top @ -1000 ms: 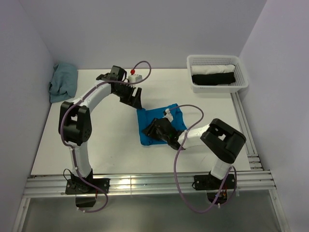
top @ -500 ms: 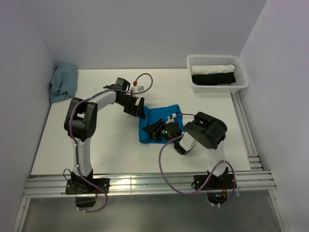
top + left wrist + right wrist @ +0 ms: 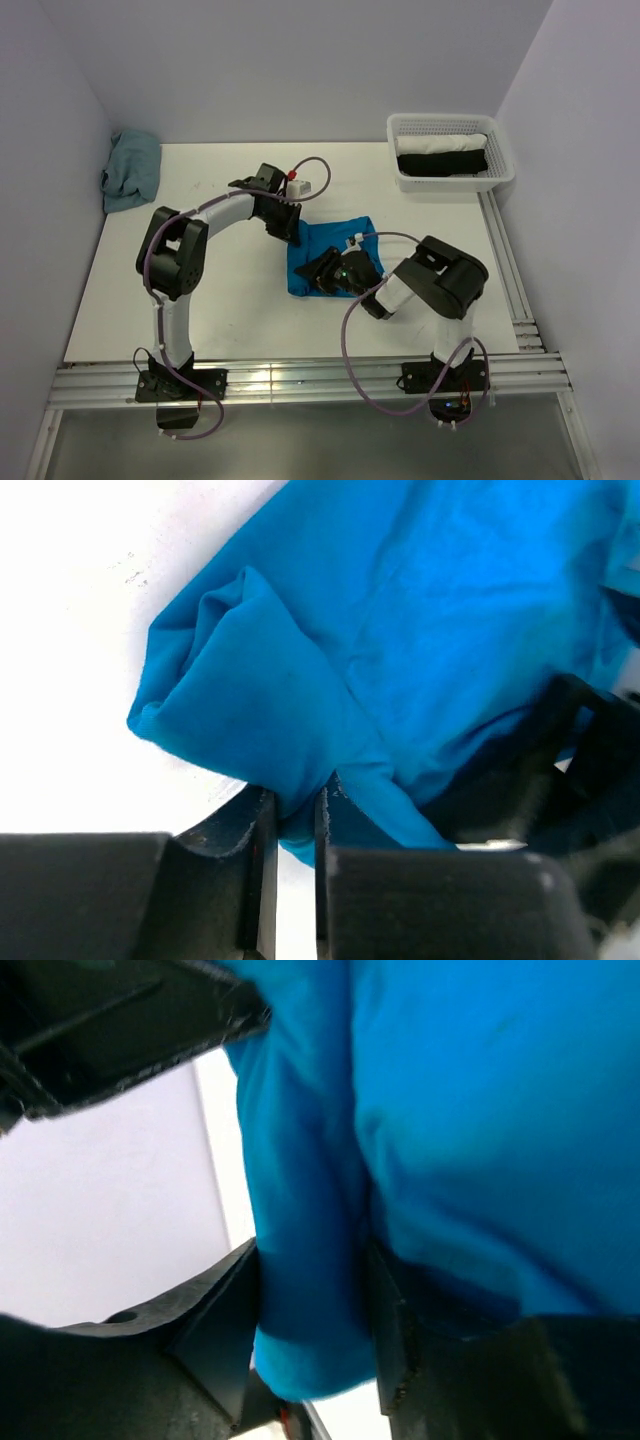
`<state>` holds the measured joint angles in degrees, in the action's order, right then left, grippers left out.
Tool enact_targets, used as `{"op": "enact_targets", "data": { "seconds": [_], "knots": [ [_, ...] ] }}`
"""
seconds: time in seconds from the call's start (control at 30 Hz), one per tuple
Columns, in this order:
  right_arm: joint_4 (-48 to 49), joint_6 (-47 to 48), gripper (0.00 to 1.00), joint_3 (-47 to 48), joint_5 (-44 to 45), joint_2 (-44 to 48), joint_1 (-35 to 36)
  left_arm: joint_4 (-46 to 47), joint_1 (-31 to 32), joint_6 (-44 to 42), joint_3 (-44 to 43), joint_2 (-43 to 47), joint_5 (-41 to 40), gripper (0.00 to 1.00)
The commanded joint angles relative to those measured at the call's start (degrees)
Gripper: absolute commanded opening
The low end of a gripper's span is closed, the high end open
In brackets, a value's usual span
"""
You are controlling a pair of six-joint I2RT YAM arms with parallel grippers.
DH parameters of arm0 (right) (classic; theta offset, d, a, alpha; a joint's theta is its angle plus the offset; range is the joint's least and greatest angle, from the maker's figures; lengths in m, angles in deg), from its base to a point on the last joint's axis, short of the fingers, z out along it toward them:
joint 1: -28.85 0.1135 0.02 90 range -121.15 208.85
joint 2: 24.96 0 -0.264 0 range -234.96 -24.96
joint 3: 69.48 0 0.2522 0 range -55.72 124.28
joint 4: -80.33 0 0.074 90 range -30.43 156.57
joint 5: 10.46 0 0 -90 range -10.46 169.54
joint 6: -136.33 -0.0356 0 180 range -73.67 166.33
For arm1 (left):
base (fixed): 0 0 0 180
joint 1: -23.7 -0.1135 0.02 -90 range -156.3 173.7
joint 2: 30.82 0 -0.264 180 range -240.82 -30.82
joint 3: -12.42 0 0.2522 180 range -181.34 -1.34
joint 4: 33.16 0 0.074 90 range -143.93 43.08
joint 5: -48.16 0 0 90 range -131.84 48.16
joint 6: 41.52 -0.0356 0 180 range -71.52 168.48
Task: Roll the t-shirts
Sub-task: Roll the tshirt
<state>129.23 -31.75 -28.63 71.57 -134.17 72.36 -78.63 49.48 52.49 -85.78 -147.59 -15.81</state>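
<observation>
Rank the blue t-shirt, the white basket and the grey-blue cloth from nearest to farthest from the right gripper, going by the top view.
1. blue t-shirt: mid-table, a fold of it between the open fingers of the right gripper.
2. white basket: far right corner of the table.
3. grey-blue cloth: far left corner, against the wall.

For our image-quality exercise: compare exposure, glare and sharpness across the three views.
Top external: even light, sharp, glare on the metal rail. Left wrist: table blown out white, blue t-shirt crisp. Right wrist: t-shirt close and soft, dark fingers underexposed.
</observation>
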Motion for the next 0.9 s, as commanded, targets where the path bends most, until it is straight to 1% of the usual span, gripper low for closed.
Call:
{"op": "enact_targets", "data": {
  "seconds": [0.0,0.03,0.07,0.13,0.17,0.27,0.33,0.37,0.4,0.43,0.47,0.5,0.53,0.57,0.63,0.77,0.87],
  "knots": [
    [-17.0,6.8,0.52,1.9,2.0,7.5,2.4,-2.6,0.9,-1.3,-0.4,1.1,-10.6,0.11],
    [-20.8,7.8,0.53,3.1,3.3,9.0,2.8,-3.6,1.5,-1.5,-0.5,1.0,-11.3,0.10],
    [-29.1,8.8,0.54,4.1,6.6,12.1,3.9,-4.1,1.6,-1.6,-0.8,1.0,-12.3,0.10],
    [-37.6,12.0,0.58,7.7,10.8,15.1,5.1,-5.2,2.2,-2.0,-1.3,0.5,-13.4,0.11],
    [-45.8,12.8,0.59,9.1,14.5,17.1,6.7,-6.2,2.3,-2.1,-2.0,0.3,-14.1,0.11],
    [-56.8,15.4,0.62,13.9,19.0,20.0,9.2,-8.2,2.5,-2.6,-3.6,-0.6,-15.4,0.11],
    [-60.9,16.6,0.62,17.1,22.4,20.9,10.1,-8.9,2.7,-3.0,-4.6,-1.2,-15.6,0.11],
    [-65.6,17.0,0.62,18.5,23.8,21.5,10.5,-9.3,2.8,-3.0,-4.9,-1.4,-15.7,0.11],
    [-68.0,17.9,0.62,20.0,25.8,21.7,11.7,-10.0,2.9,-3.2,-5.3,-1.5,-16.0,0.11],
    [-70.3,18.4,0.62,23.5,26.7,21.5,12.3,-10.3,3.0,-3.4,-5.6,-1.8,-16.2,0.11],
    [-75.0,18.9,0.62,25.4,27.6,20.6,12.8,-10.5,3.2,-3.4,-5.8,-1.8,-16.3,0.11],
    [-77.4,19.5,0.62,27.6,29.0,19.9,14.1,-11.0,3.4,-3.4,-6.0,-2.1,-16.8,0.12],
    [-79.7,19.8,0.62,31.7,31.8,19.2,14.8,-11.1,3.7,-3.4,-6.2,-2.1,-16.9,0.12],
    [-83.4,20.2,0.62,33.4,32.9,17.4,15.4,-11.1,3.7,-3.4,-6.2,-2.2,-17.0,0.12],
    [-84.7,21.2,0.62,36.8,35.3,15.9,16.5,-11.8,3.8,-3.4,-6.6,-2.5,-16.6,0.13],
    [-80.7,25.0,0.59,39.7,36.8,11.5,16.6,-12.2,3.8,-3.4,-6.8,-2.8,-16.4,0.13],
    [-82.9,26.0,0.58,44.9,39.9,6.4,16.6,-12.9,3.9,-3.4,-7.6,-3.1,-16.2,0.14]
  ]
}}
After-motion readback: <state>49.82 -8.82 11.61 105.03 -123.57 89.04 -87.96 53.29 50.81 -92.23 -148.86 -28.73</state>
